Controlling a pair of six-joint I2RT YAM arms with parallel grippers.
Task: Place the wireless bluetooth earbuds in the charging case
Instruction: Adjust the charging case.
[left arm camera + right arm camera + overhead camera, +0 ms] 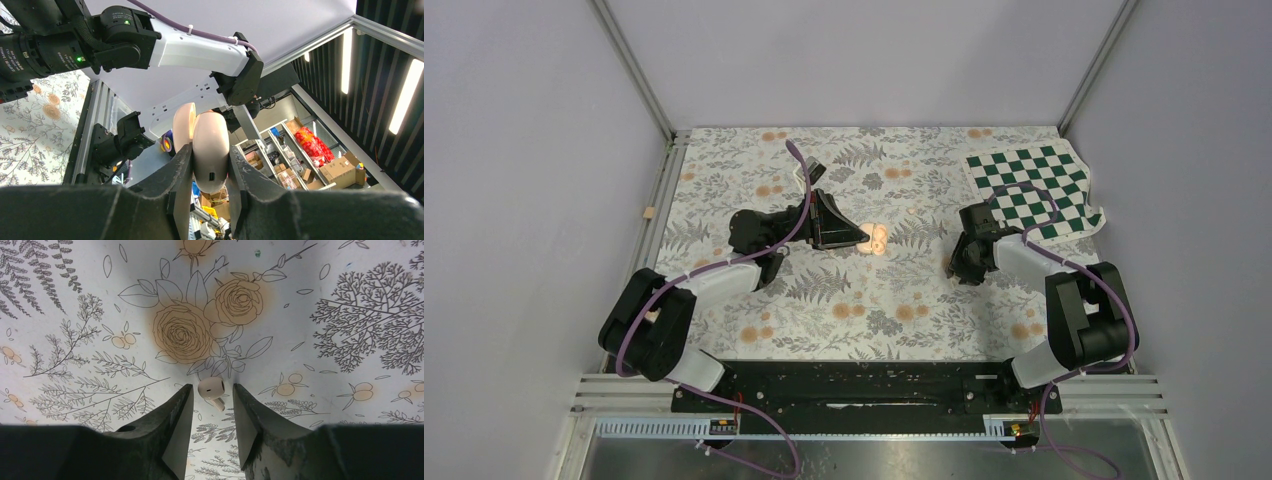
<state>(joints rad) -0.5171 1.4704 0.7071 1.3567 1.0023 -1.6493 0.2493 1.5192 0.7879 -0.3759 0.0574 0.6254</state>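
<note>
The charging case (211, 140), smooth rounded peach plastic, is clamped between the left gripper (210, 147) jaws with its lid (183, 127) hinged open. Its contents cannot be seen. Right of the case, one earbud (211, 388) lies on the floral table cover (90, 300) between the right gripper (212, 387) jaws, which stand apart, clear of it. Farther right of the case lies a green-checked mat (1034, 190).

robot lab: aluminium-framed cell (634, 70), checkerboard (1032, 190), stocked shelves (280, 155)
</note>
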